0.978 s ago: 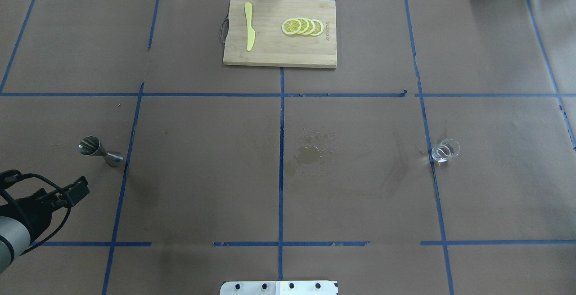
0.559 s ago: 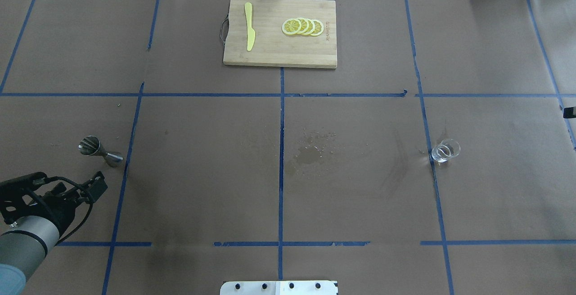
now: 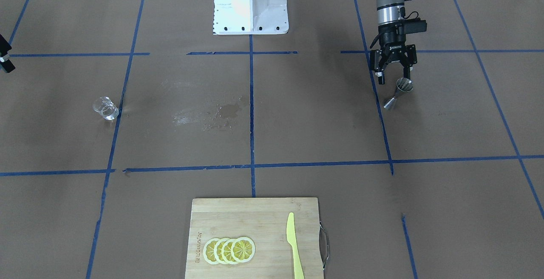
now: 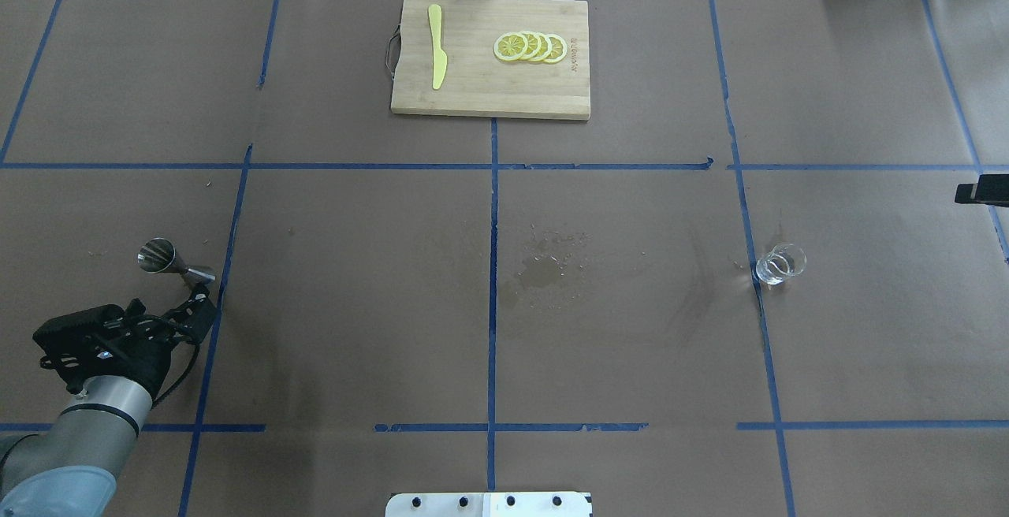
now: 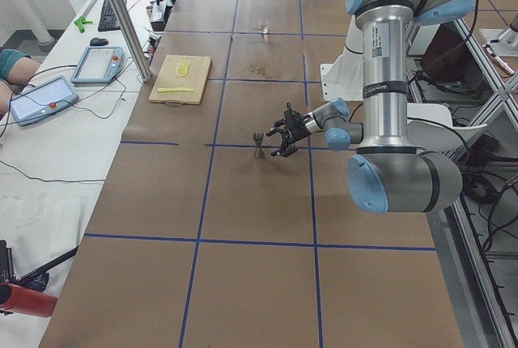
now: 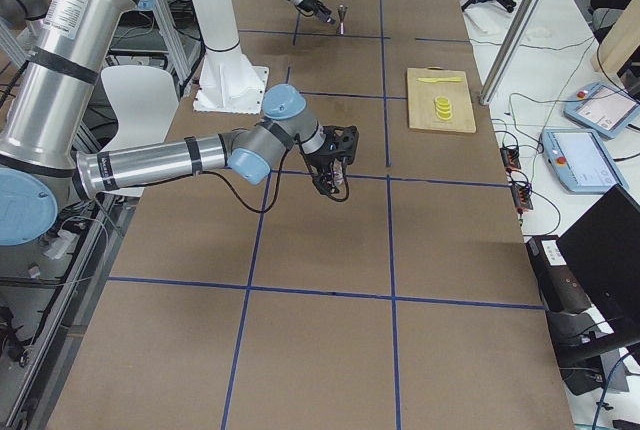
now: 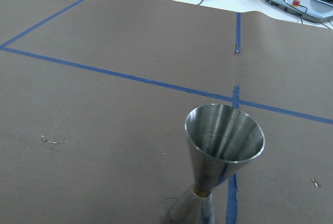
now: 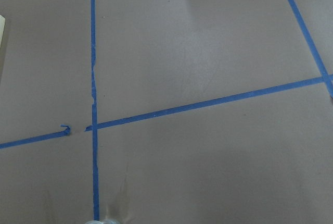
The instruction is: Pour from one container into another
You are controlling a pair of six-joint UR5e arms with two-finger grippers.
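The steel jigger (image 4: pixel 175 262) stands upright at the table's left and fills the lower middle of the left wrist view as the jigger (image 7: pixel 223 151). My left gripper (image 3: pixel 394 76) hangs open just on the robot's side of the jigger (image 3: pixel 399 93), with nothing between its fingers. The clear glass cup (image 4: pixel 780 263) stands alone far to the right, also seen as the glass cup (image 3: pixel 105 109). Only a black edge of my right gripper (image 4: pixel 981 192) shows at the frame's right border, well apart from the cup. Its jaws are hidden.
A wooden cutting board (image 4: pixel 489 95) lies at the far centre with lemon slices (image 4: pixel 530 46) and a yellow knife (image 4: pixel 436 46). A wet stain (image 4: pixel 540 269) marks the paper mid-table. The white robot base (image 3: pixel 250 2) stands at the near edge.
My left gripper has swung forward and right, up close to the jigger. The right gripper has come into the overhead view at its right edge. Cup and jigger have not moved.
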